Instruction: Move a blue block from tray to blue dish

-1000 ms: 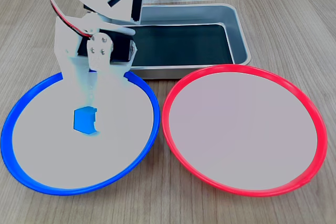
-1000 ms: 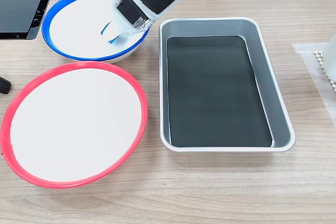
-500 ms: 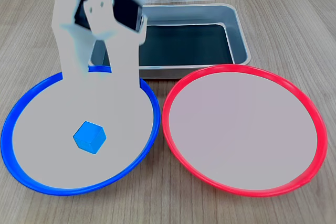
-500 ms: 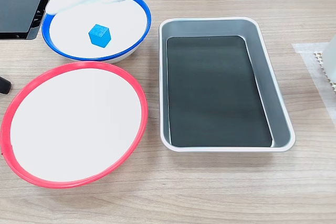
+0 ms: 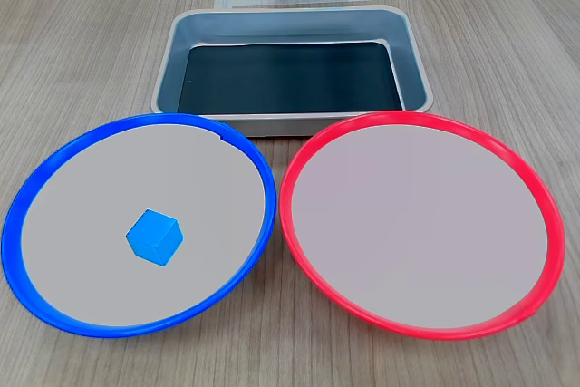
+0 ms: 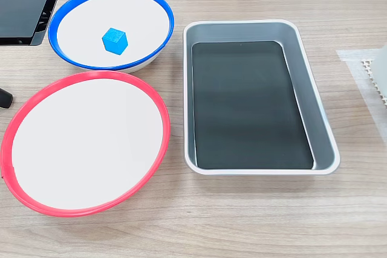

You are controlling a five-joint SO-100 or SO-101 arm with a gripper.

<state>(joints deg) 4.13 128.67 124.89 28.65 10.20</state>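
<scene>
1. In a fixed view, the blue block lies on the pale grey face of the blue dish, near the centre and clear of the rim. It is a small bright cube with plain faces, turned so one corner points toward the camera. The tray stands behind the dish with its black floor bare, and the red-rimmed plate sits just beside the dish on the right.

2. In a fixed view from the other side, the blue block rests near the middle of the blue dish. The tray is to the right and the red-rimmed plate below. From these pictures I cannot tell how my gripper stands.
</scene>
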